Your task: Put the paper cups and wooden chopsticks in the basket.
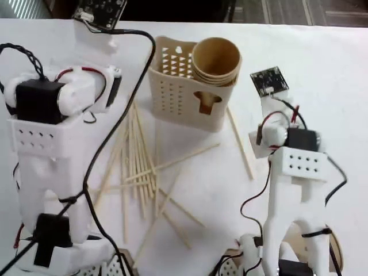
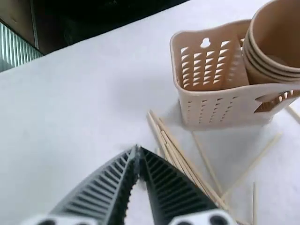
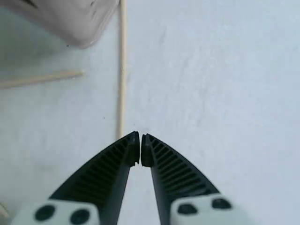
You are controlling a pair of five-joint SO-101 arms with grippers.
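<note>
The paper cups (image 1: 215,60) sit nested as one stack in one end of the basket (image 1: 178,98), while the wooden chopsticks (image 1: 138,164) lie scattered on the white table (image 1: 322,57) in front of and beside it, w/ one lone stick (image 3: 122,70) running past the basket's corner. The left gripper (image 2: 139,152) hovers over the table near the pile, fingers pressed together on nothing. The right gripper (image 3: 139,142) is just beside that lone stick, tips all but touching and apparently empty.

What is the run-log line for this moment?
paper cups: stacked in basket | chopsticks: scattered on table | left gripper: shut, empty | right gripper: shut, empty
</note>
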